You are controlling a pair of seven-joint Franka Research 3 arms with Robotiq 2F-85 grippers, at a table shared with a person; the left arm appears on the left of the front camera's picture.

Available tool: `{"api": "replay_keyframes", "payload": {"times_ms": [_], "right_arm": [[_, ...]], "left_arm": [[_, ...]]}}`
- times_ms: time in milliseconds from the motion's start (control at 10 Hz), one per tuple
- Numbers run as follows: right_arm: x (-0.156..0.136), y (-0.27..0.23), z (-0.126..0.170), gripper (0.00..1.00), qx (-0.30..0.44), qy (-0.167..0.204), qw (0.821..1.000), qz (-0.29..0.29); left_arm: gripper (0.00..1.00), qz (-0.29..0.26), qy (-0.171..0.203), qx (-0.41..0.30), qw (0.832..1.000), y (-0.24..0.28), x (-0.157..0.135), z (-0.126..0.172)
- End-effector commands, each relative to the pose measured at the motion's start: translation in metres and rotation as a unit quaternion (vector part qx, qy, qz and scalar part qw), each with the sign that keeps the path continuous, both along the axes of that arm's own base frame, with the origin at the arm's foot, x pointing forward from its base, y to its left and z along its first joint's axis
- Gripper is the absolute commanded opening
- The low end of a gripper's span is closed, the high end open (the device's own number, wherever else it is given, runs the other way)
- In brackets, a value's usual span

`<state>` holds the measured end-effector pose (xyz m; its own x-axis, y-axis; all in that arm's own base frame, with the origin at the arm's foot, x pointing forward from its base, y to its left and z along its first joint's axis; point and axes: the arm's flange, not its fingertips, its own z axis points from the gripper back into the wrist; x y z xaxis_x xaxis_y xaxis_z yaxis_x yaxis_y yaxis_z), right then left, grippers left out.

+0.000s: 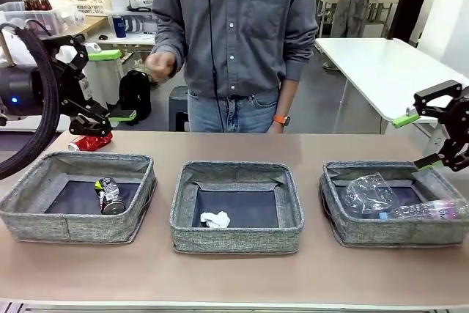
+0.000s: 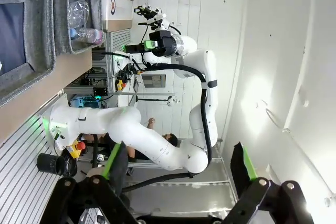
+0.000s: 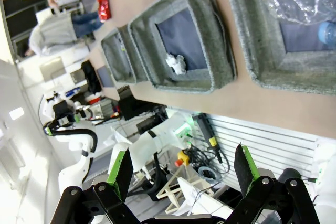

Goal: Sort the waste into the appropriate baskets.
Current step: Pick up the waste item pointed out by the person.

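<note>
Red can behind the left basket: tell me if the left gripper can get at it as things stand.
Probably yes. The red can lies on the bare table behind the left basket, and the left gripper hangs open just above it, with nothing between them. The person's hand is close to the gripper.

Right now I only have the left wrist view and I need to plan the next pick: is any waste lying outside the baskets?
Observer: Yes. A dented red can lies on the table behind the left basket. In the front view it is just below the open left gripper.
Operator: What is in that basket?
Observer: One dark drink can, lying on the basket's dark bottom.
Operator: And the middle one?
Observer: The middle basket holds a small white paper wad, near its front wall.
</note>
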<state>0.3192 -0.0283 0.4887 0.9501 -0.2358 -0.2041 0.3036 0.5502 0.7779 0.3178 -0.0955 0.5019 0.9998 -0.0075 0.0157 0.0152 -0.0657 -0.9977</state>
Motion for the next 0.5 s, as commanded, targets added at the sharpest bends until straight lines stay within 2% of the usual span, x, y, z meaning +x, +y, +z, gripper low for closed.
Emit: {"api": "replay_keyframes", "payload": {"times_ms": [0, 400], "right_arm": [[0.0026, 0.0005, 0.0019, 1.00, 0.001, -0.004, 1.000, 0.000], [0.0026, 0.0005, 0.0019, 1.00, 0.001, -0.004, 1.000, 0.000]], "left_arm": [[1.00, 0.001, -0.009, -0.013, 1.000, -0.0013, -0.0015, 0.0006], [1.00, 0.001, -0.009, -0.013, 1.000, -0.0013, -0.0015, 0.0006]]}}
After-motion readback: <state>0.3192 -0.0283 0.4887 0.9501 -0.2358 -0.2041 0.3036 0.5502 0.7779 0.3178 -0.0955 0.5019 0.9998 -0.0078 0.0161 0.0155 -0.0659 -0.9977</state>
